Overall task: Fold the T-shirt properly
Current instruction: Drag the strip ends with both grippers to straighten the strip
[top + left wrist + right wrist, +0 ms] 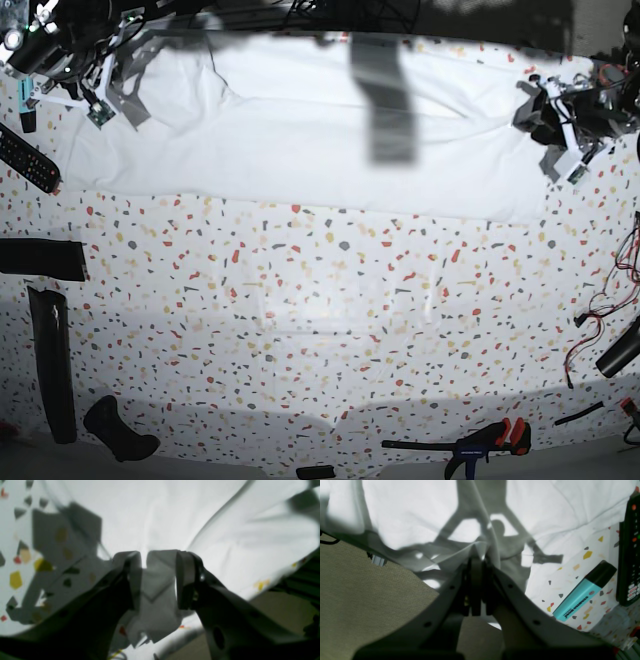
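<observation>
The white T-shirt (300, 140) lies stretched in a long band across the far side of the speckled table (320, 320). My left gripper (157, 557) is at the band's right end (540, 112), its fingers part open and empty above the cloth (175, 517). At the band's left end (100, 92), my right gripper (477, 555) has its fingers pressed together, pinching a thin edge of the shirt (407, 517). In the right wrist view the cloth hangs past the table's edge.
A turquoise highlighter (582, 592) and a black remote control (630, 555) lie beside the right gripper. Black tools (55, 360) lie along the left edge, and a clamp (480, 440) lies at the front. Beige carpet (370, 592) shows below the table's edge.
</observation>
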Controlling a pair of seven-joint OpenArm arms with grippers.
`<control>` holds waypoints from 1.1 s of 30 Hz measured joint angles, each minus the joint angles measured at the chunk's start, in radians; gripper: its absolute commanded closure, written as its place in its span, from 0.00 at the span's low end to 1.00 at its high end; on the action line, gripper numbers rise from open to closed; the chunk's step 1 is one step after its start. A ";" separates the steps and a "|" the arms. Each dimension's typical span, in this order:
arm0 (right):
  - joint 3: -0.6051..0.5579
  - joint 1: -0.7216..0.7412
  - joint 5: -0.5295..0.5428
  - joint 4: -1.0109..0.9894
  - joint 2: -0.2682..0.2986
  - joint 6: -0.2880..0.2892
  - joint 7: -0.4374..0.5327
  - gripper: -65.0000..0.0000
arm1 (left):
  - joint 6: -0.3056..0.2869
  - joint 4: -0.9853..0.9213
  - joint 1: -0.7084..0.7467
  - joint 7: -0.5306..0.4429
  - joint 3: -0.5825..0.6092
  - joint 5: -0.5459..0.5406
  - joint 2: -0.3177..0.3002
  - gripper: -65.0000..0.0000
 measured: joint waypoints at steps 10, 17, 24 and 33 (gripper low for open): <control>0.000 0.100 0.151 0.030 0.000 0.000 0.000 1.00 | 0.000 0.000 0.002 -0.024 0.000 0.008 0.008 0.66; 0.000 0.226 0.127 0.030 -0.003 -0.124 -0.010 1.00 | 0.000 0.000 0.002 -0.024 0.000 0.008 0.008 0.66; 0.000 0.289 0.045 0.030 -0.005 -0.277 -0.057 1.00 | 0.000 0.000 0.002 -0.024 0.000 0.008 0.008 0.66; 0.000 0.288 -0.012 0.030 -0.006 -0.308 -0.075 1.00 | 0.000 0.000 0.002 -0.024 0.000 0.008 0.008 0.66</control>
